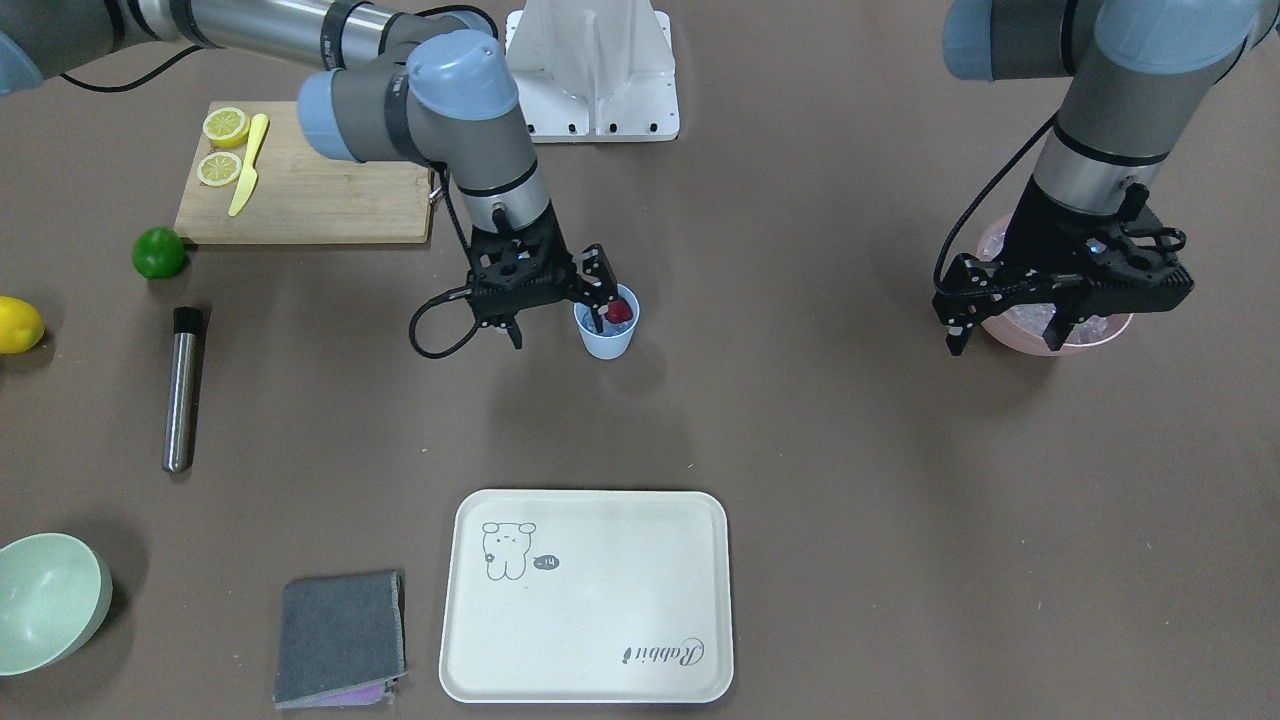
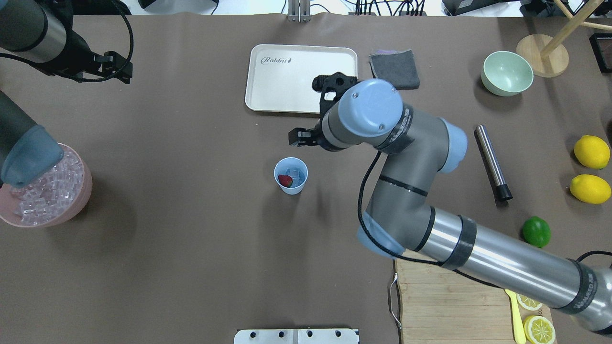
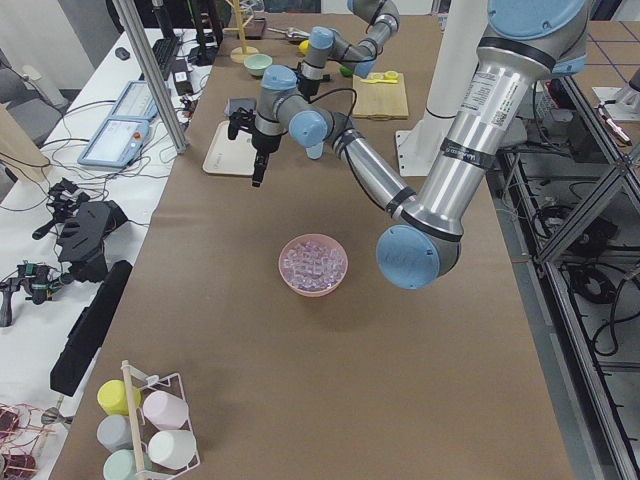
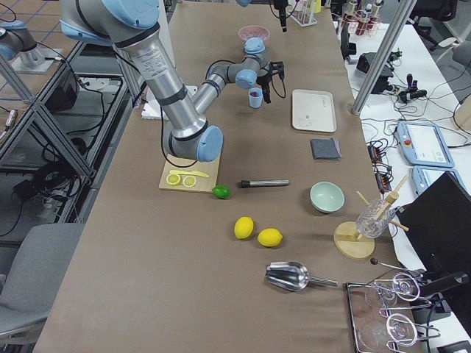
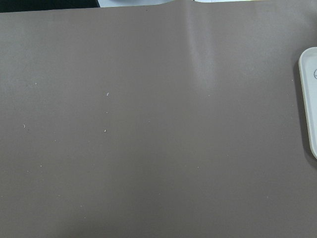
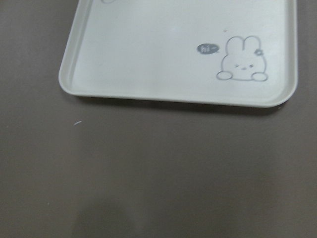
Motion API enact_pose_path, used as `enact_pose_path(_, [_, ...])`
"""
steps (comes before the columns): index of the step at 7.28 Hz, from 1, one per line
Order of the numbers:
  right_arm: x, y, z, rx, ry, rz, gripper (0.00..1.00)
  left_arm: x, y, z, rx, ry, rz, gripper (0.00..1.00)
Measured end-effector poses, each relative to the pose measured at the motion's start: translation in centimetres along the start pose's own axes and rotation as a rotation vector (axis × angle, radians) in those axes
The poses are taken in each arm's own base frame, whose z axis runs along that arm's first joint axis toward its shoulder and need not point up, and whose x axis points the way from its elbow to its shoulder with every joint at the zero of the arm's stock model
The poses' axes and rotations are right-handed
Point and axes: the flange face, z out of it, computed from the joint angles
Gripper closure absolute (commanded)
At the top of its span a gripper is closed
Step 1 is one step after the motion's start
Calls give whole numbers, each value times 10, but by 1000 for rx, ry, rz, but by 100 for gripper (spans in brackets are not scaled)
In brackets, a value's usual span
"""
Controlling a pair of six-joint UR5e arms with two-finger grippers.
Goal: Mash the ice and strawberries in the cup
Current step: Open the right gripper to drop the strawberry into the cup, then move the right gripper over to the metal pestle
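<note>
The cup stands upright on the brown table, and everything else is placed from it. Inside it the strawberry lies against the wall on the robot's left side, with the ice beside it as a few clear cubes.

The right gripper hangs just beside the cup, above its rim and a little towards the tray, which lies beyond the cup on the side away from the robot. Its two fingers are spread wide with nothing between them. In the front view one fingertip overlaps the cup's rim, while the side view from the robot's right shows the claw apart from the cup.

The left gripper is well apart from the cup, off to the robot's left, poised over bare table beyond the pink bowl heaped with more clear cubes. Its fingers also stand apart and hold nothing.

A metal rod with a black end lies well off to the cup's other side.
</note>
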Motion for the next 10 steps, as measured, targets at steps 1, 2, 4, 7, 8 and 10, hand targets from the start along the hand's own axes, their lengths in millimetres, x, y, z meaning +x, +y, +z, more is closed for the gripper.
enact_pose_path(1, [50, -39, -16, -26, 23, 16, 0, 1, -1, -1, 2, 2, -2, 3])
enact_pose_path(2, [110, -66, -26, -54, 48, 5, 0, 2, -1, -3, 5, 5, -2, 3])
enact_pose_path(4, [261, -97, -49, -132, 92, -51, 0, 3, -2, -6, 13, 12, 7, 2])
enact_pose_path(7, [394, -88, -42, -221, 171, -120, 0, 6, -3, -7, 33, 36, 26, 2])
enact_pose_path(8, [399, -82, -25, -236, 207, -130, 0, 6, -3, -7, 34, 38, 28, 3])
enact_pose_path(10, [393, -72, 3, -234, 244, -152, 0, 6, -3, -7, 38, 38, 31, 2])
